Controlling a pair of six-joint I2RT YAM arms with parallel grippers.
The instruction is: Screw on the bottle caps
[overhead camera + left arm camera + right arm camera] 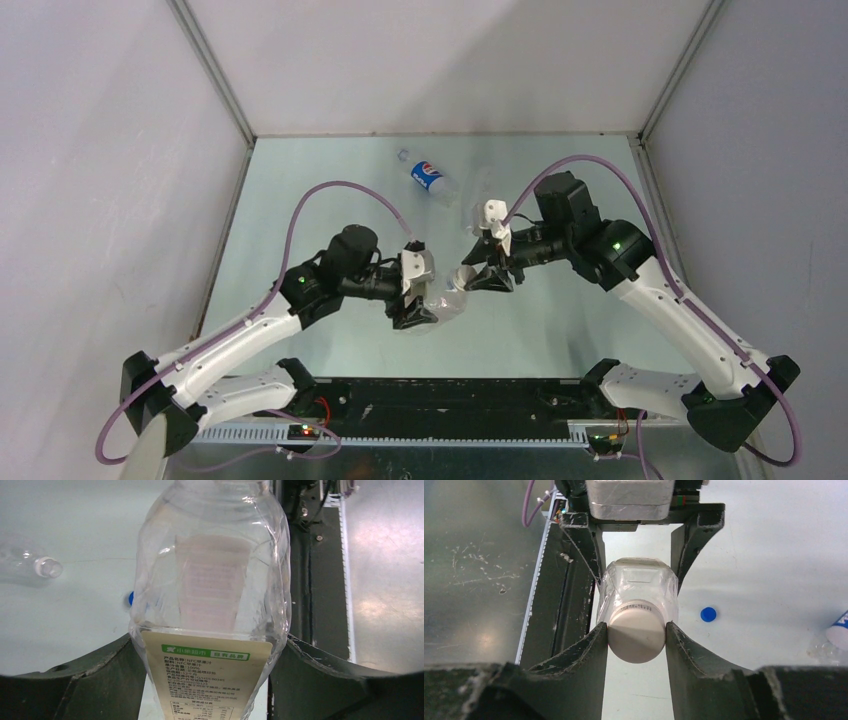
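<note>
My left gripper [210, 680] is shut on the body of a clear bottle with a white and yellow label [215, 580], holding it tilted above the table [330, 200], neck end up. A white cap [636, 640] sits on that bottle's neck. My right gripper [636, 627] is shut on this cap, a finger pressed against each side. In the top view the two grippers [418, 312] [468, 278] face each other across the bottle [452, 300]. One loose blue cap [708, 614] lies on the table beside the held bottle.
A Pepsi bottle [428, 178] lies on its side toward the back of the table. A plain clear bottle [30, 565] with an open neck lies near it. Grey walls enclose the table, and a black rail [450, 395] runs along the near edge.
</note>
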